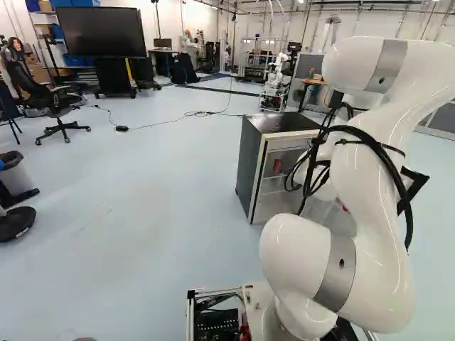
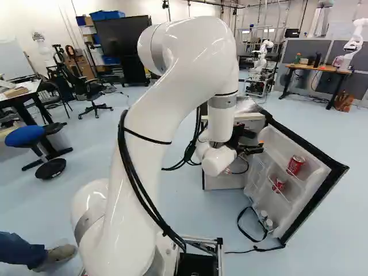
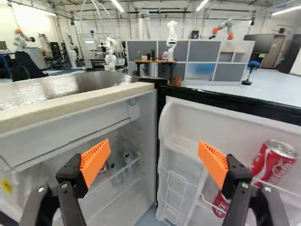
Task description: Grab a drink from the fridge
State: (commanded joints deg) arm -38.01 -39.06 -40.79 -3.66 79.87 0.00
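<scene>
Jaws wide apart, empty, facing hinge corner of fridge [image 1: 250, 167]. Upper red can [image 3: 273, 165] in open door [image 3: 235, 125], outside jaws' span, toward door's free edge, long axis near upright; sideways shift likely needed before closing.

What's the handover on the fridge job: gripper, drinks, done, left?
Gripper: open, empty, at the mouth of the fridge, between its inside and the door.
Drinks: two red cans on the door shelves, upper can and lower can, both off to the door side of the gripper. Another red can and some clear bottles inside the fridge.
Done: door is open.
Left: pick a drink, grip it, bring it out. Upper can looks the easiest to me, but the gripper would need to shift toward the door.
</scene>
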